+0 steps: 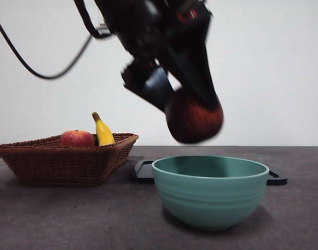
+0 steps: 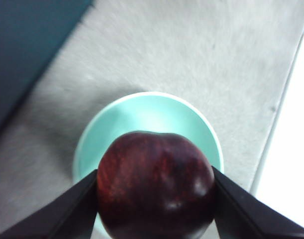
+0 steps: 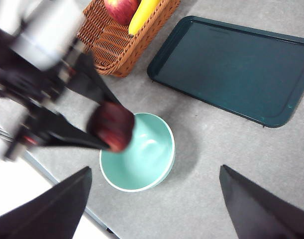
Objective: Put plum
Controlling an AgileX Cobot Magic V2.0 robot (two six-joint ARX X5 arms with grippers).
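Above the green bowl [image 1: 210, 190] at frame centre, left gripper [image 1: 187, 107] clamps the plum [image 1: 193, 119]; release remains. Right gripper [image 3: 154, 199] waits, jaws spread.

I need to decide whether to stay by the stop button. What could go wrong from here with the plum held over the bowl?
1. The left gripper holds the plum only by its smooth, rounded sides; it might slip out early.
2. In the right wrist view the plum hangs over the teal bowl's rim, not its middle, so a release now could glance off onto the table.
3. A drop from this height might bounce out or nudge the bowl.
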